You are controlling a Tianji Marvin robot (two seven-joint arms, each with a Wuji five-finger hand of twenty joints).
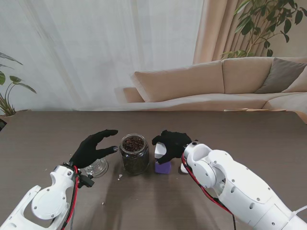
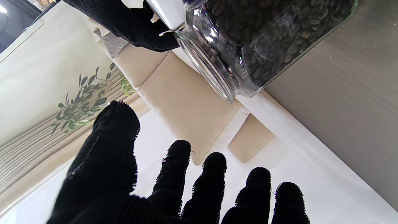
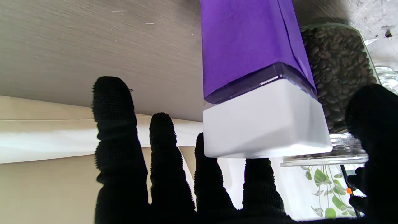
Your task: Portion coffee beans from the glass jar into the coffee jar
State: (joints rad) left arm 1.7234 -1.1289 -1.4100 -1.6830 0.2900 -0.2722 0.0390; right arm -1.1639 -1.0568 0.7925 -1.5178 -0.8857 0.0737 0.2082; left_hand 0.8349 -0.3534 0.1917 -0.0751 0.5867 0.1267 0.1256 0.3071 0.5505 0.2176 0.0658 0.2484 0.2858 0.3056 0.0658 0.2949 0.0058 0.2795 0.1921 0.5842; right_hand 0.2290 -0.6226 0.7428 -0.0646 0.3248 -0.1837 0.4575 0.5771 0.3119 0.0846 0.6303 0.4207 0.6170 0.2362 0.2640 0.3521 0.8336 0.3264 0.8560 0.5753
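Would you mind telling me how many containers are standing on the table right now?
3: the bean-filled glass jar in the middle, the purple jar on its right, and a small clear glass on its left.

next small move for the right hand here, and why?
Probably close the right hand on the purple jar's white lid. The fingers are spread around the lid but not clamped on it, and the lid is on, so no beans can go in. The glass jar beside it is open and full; the left hand is open.

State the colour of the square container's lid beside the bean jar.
White lid, over a purple body; clearest in the right wrist view.
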